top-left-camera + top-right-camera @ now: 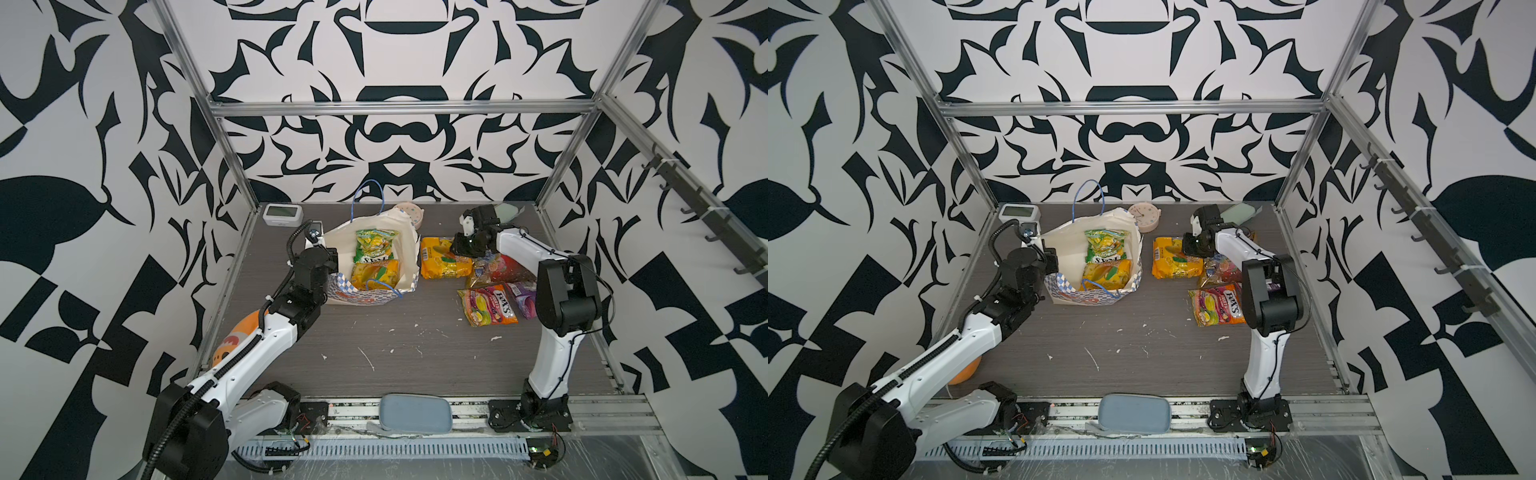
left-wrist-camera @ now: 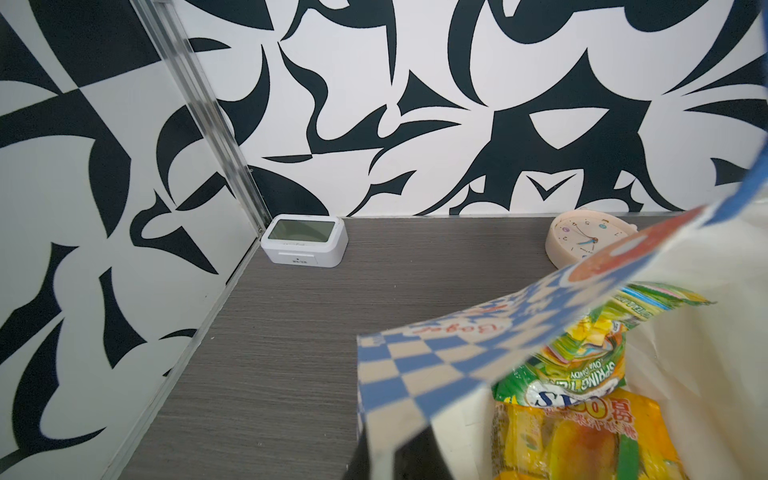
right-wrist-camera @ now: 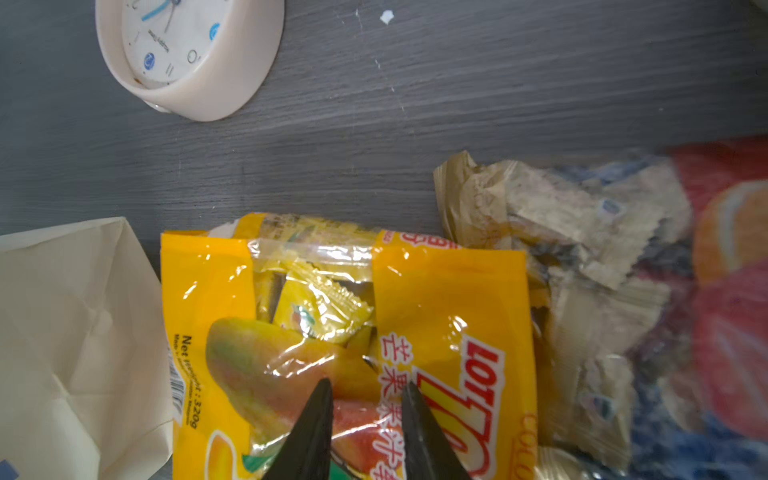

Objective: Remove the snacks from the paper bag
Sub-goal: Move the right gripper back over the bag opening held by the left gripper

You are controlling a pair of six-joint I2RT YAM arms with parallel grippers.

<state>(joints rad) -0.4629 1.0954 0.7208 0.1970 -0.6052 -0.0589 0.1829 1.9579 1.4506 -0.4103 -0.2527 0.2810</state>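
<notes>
Right wrist: yellow packet [image 3: 449, 291] beneath hand [image 3: 368, 382]

In both top views, the left arm [image 1: 274, 332] and the right arm [image 1: 552, 361] are made up of white tapered shells joined by black rounded joint housings. A black corrugated conduit [image 1: 289, 248], tied with white clips, is routed along the left arm, and a thin black cable [image 1: 607, 291] along the right. At the bottom of the right wrist view, the right gripper [image 3: 366, 382] is seen with black wedge-shaped fingers [image 3: 311, 428].
</notes>
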